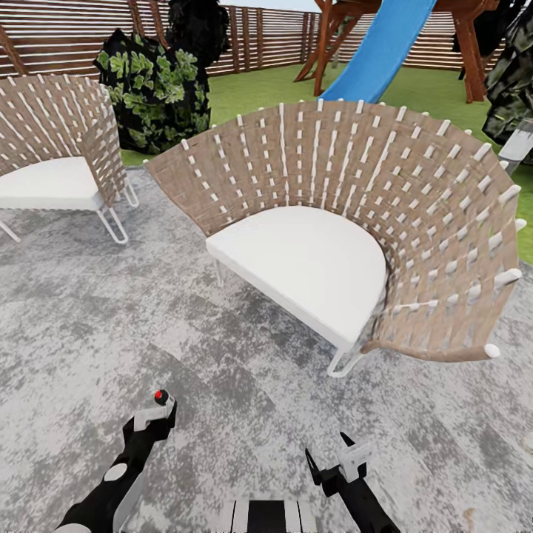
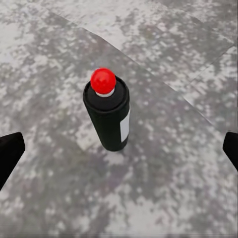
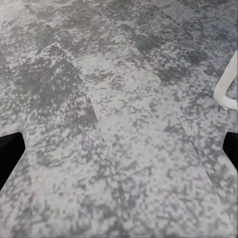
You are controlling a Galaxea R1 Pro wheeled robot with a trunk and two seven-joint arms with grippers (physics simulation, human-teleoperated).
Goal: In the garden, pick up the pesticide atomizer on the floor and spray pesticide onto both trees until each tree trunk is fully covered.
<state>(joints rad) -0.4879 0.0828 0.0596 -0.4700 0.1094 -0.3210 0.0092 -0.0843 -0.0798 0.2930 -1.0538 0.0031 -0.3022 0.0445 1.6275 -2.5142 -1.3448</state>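
Atomizer at my left hand, chairs in my way, hold uncertain.

The pesticide atomizer (image 2: pixel 106 116), black with a red cap, sits between the fingers of my left hand (image 1: pixel 154 416). In the left wrist view those fingertips (image 2: pixel 10 151) stand wide of the can, so I cannot tell if I am truly gripping it. My right hand (image 1: pixel 334 460) is spread open with nothing in it. I am over grey paving (image 1: pixel 96 326), and the wicker chair (image 1: pixel 414 222) stands close ahead, between me and the lawn (image 1: pixel 252 89). Turning sharply could shake a loose can free, and driving straight on could catch the chair's legs or back with my base or arms.
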